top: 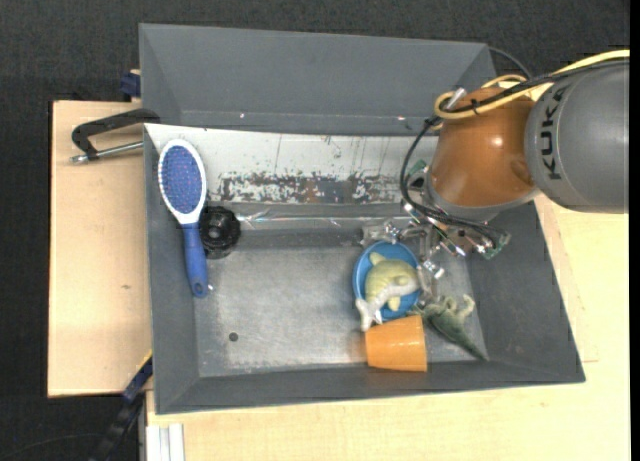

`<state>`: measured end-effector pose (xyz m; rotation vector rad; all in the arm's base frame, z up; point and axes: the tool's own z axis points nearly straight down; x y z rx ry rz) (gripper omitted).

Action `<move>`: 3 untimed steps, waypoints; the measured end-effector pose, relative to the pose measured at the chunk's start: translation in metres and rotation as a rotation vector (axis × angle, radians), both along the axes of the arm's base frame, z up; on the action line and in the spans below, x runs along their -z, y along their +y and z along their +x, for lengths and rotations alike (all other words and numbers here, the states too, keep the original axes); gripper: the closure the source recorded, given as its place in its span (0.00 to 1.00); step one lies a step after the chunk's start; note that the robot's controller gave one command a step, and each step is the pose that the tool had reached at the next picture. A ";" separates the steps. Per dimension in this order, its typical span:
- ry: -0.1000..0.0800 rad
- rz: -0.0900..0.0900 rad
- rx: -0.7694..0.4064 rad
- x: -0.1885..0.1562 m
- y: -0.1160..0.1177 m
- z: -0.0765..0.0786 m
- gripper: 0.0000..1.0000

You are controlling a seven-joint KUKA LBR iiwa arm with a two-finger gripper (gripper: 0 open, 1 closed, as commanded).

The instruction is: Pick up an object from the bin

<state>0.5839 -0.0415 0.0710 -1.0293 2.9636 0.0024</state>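
Observation:
My gripper [440, 244] hangs low at the right side of the bin, just above and to the right of a blue round dish [372, 267] with a pale yellow soft toy [388, 284] lying in it. The gripper's metal parts reach down to the dish's right edge. An orange cup [396, 345] lies on its side right in front of the dish. A dark green toy [452, 315] lies to the right of the cup, under the gripper's near side.
A blue-and-white hairbrush [185, 199] lies along the left wall, handle toward the front. A black round knob-like thing [219, 230] sits beside it. The arm with its orange cover comes in over the right rim.

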 end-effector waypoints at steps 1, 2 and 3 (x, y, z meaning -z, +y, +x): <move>-0.001 -0.002 0.002 -0.001 -0.002 0.000 1.00; -0.012 -0.002 0.004 -0.116 0.003 0.009 1.00; -0.014 -0.003 -0.027 -0.238 0.002 0.018 1.00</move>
